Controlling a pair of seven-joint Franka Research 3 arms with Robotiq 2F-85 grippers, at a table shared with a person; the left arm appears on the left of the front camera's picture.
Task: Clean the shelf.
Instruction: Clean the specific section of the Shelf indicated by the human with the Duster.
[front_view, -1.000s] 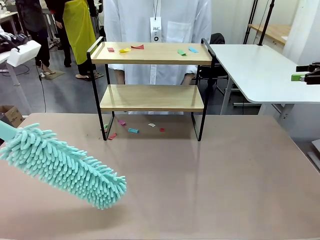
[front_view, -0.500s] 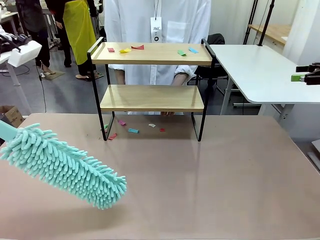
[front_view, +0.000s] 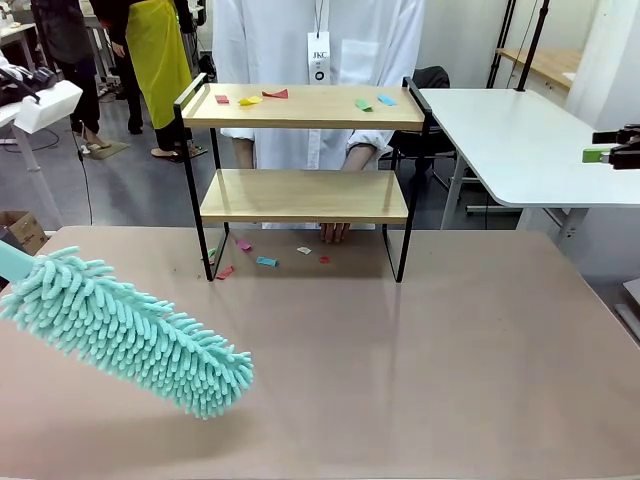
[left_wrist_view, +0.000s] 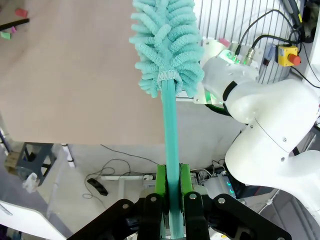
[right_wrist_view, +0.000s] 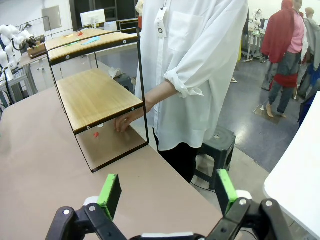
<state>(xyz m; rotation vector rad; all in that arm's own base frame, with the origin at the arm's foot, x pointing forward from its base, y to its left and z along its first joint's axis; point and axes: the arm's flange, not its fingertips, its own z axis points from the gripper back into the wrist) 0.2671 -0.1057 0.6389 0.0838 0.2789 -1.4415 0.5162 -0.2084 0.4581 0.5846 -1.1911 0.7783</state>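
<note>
We've got the shelf (front_view: 305, 195) standing at the far side of the tan tabletop (front_view: 430, 370), roughly in the middle, right in front of the person in the white shirt (front_view: 330, 40). Its top board carries a scatter of coloured paper scraps (front_view: 250, 99) and the lower board looks bare. Some loose scraps (front_view: 265, 262) lie on the tabletop beneath it, between the black legs. The person's hand (front_view: 335, 232) rests on the tabletop at the back of the rack, under the lower board.

The left gripper (left_wrist_view: 171, 176) is clamped tight on the teal handle of a fluffy duster (front_view: 130, 335). The duster's head hangs over the near left part of the tabletop, well apart from the shelf. The right gripper (right_wrist_view: 168, 186) has its green pads spread wide with nothing between them, off at the right side near the white table (front_view: 520, 140).

Room-wise: grey floor, a cardboard box (front_view: 20, 232) on the left, a dark stool (right_wrist_view: 216, 145) beside the person, other folks standing farther back.
</note>
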